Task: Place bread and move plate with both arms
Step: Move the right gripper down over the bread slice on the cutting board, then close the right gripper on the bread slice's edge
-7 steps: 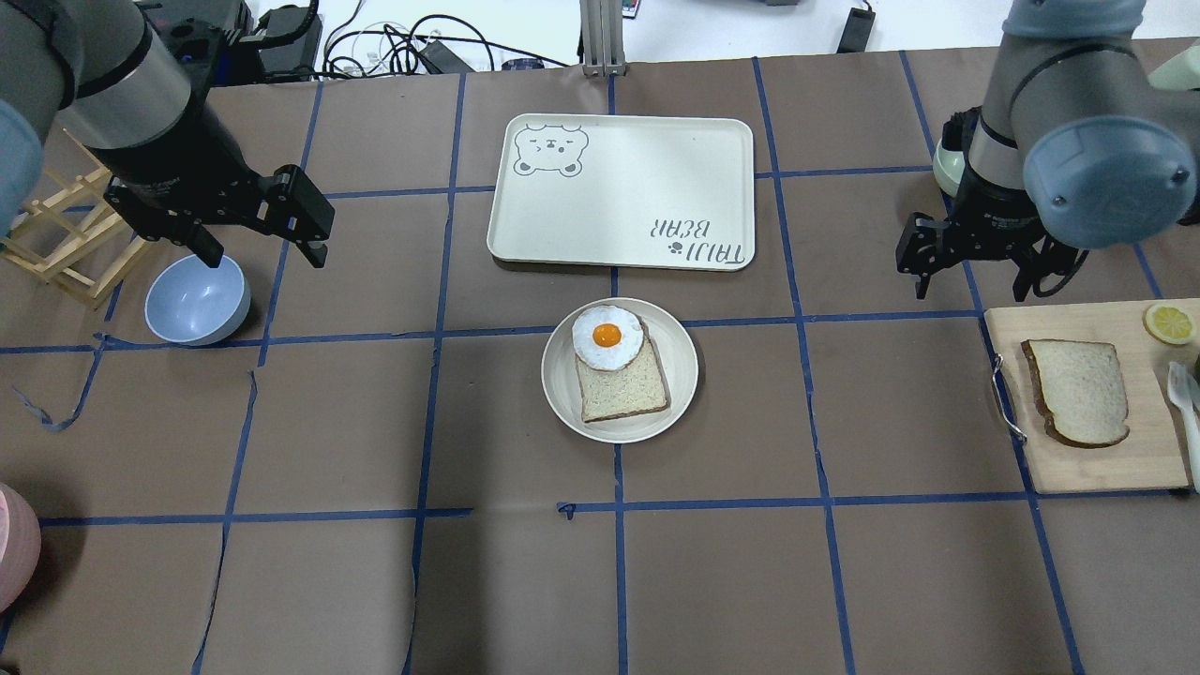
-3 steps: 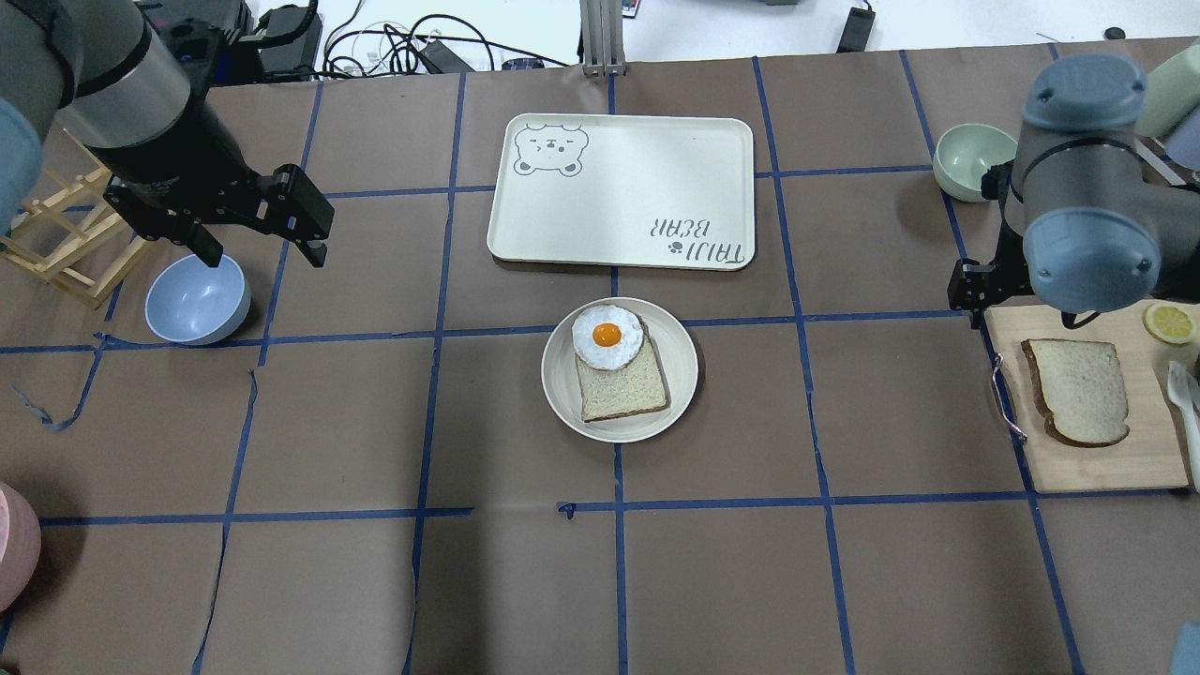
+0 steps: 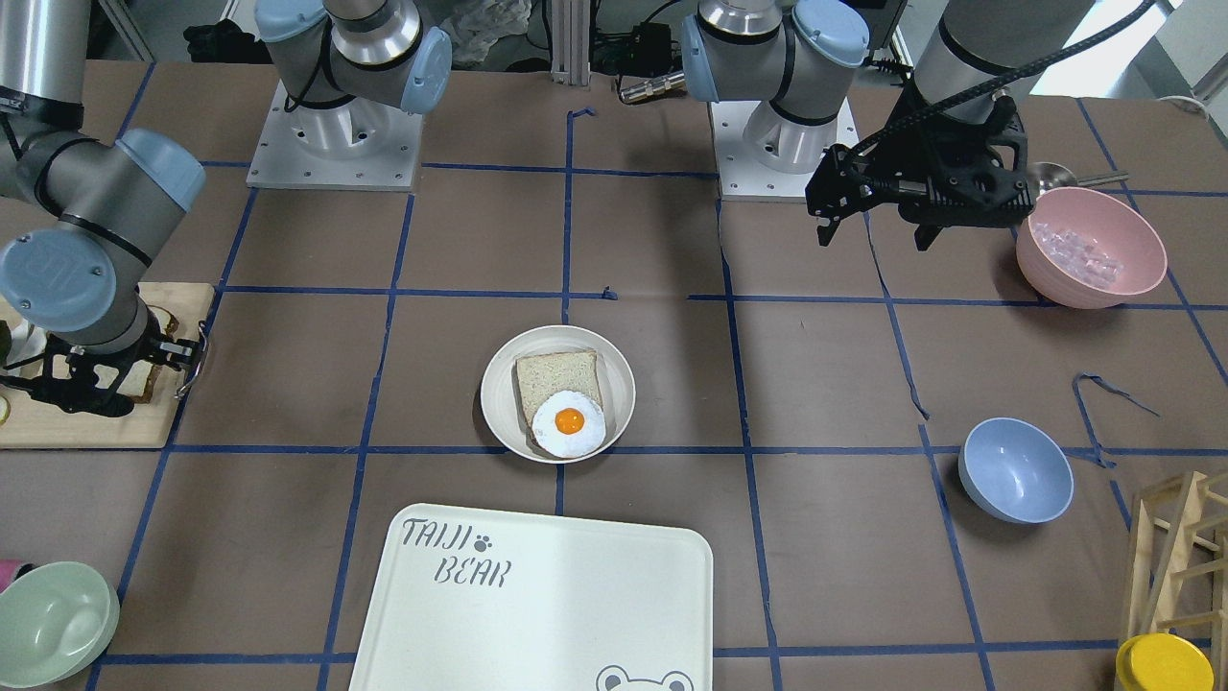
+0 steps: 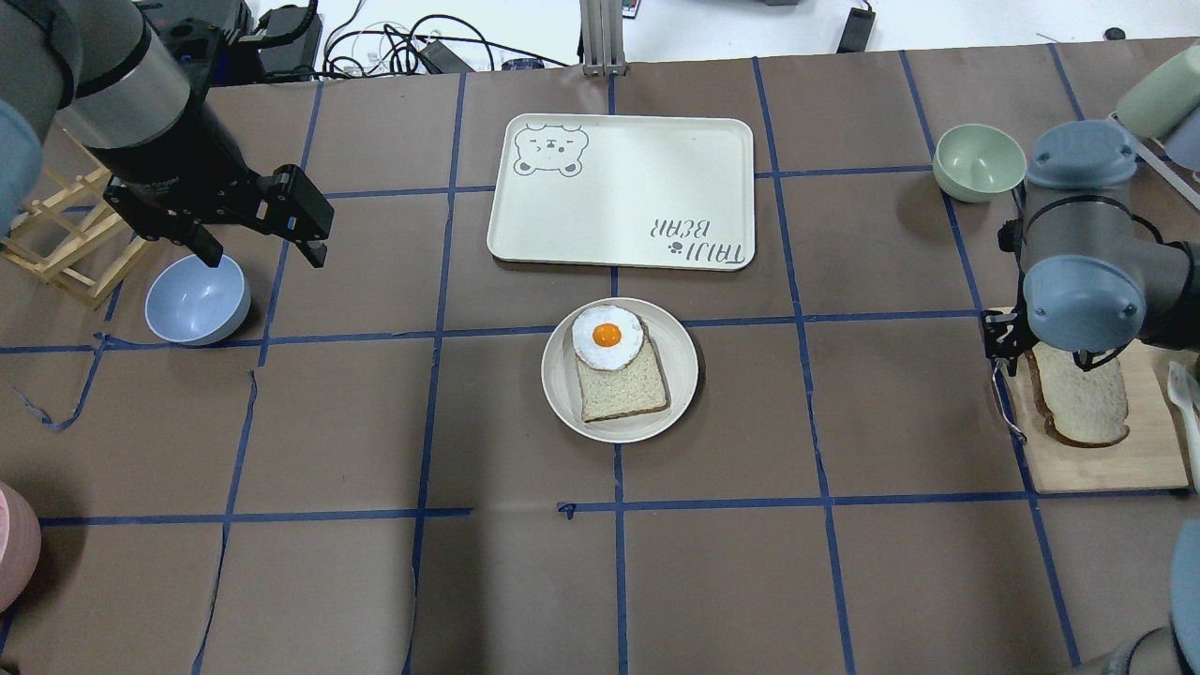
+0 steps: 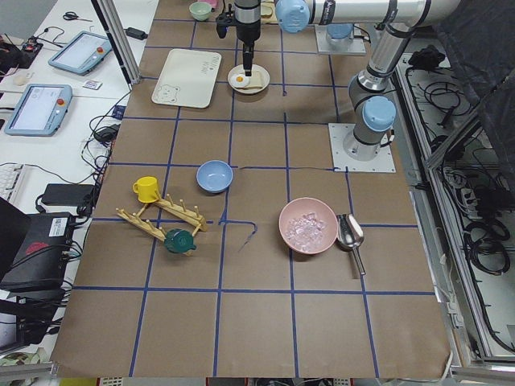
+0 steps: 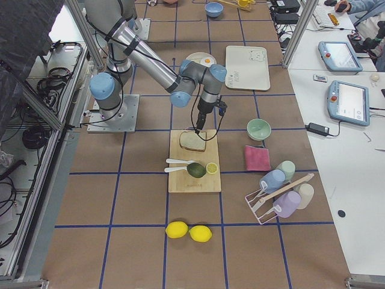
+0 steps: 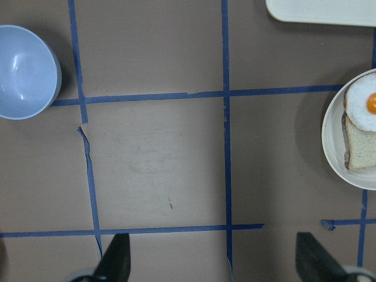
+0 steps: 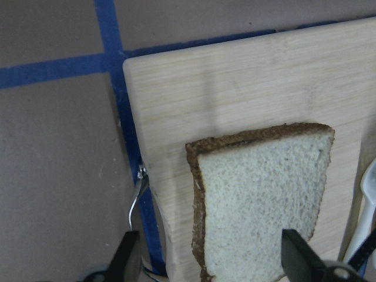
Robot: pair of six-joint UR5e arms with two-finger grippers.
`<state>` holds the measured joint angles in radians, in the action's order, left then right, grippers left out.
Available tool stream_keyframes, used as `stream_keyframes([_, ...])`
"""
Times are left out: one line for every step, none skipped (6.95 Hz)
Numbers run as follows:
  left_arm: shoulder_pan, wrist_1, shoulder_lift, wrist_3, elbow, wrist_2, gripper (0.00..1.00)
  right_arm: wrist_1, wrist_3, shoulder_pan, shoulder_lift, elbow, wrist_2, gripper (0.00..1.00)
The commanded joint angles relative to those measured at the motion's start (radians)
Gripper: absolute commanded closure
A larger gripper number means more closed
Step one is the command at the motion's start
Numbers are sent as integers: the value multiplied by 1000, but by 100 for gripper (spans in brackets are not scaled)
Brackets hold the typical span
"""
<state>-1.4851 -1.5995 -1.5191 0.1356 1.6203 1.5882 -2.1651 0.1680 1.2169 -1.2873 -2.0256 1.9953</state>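
Note:
The bread [image 4: 1083, 405], white with a dark brown crust, lies on the wooden cutting board [image 4: 1106, 464] at the right. My right gripper [image 8: 211, 258] is open and hangs over it, a finger on each side of the slice [image 8: 258, 200]. From overhead the right wrist hides the gripper and the slice's top. The round cream plate [image 4: 682, 375] sits mid-table and holds a paler slice [image 4: 626, 389] with a fried egg [image 4: 607, 336]. My left gripper [image 4: 264, 251] is open and empty, held high at the far left, well away from the plate [image 7: 332, 147].
The TAIJI BEAR tray [image 4: 621, 191] lies just beyond the plate. A blue bowl [image 4: 197, 300] and a wooden rack [image 4: 56, 234] are under the left arm. A green bowl [image 4: 979, 161] sits beyond the board. A white spoon [image 4: 1183, 394] lies on the board. A pink bowl [image 3: 1091, 248] is near the robot's left.
My right arm has swung nearer and lower, from beyond the cutting board to right over the bread, uncovering the green bowl. The left arm, plate and bread have not moved.

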Motion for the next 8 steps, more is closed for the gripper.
stream_keyframes([-1,1,0,15,0,-1,0,-22,-11,-2,2,-45,22,29])
stream_keyframes([-1,1,-1,15,0,-1,0,-51,-4,-2,3,-51,23,29])
stream_keyframes([-1,3,-4,15,1,-4,0,-51,-2,-2,3,-54,25,29])
stream_keyframes([-3,3,-4,15,1,-1,0,-55,1,-2,3,-65,26,30])
stream_keyframes([-3,3,-4,15,0,-2,0,-55,2,-17,3,-67,46,30])
stream_keyframes([-1,3,-4,15,1,-2,0,-55,2,-36,5,-71,39,33])
stream_keyframes([-1,3,-4,15,1,-2,0,-55,4,-42,3,-73,39,33])
stream_keyframes([-1,3,-4,15,1,-2,0,-55,4,-42,5,-74,34,40])
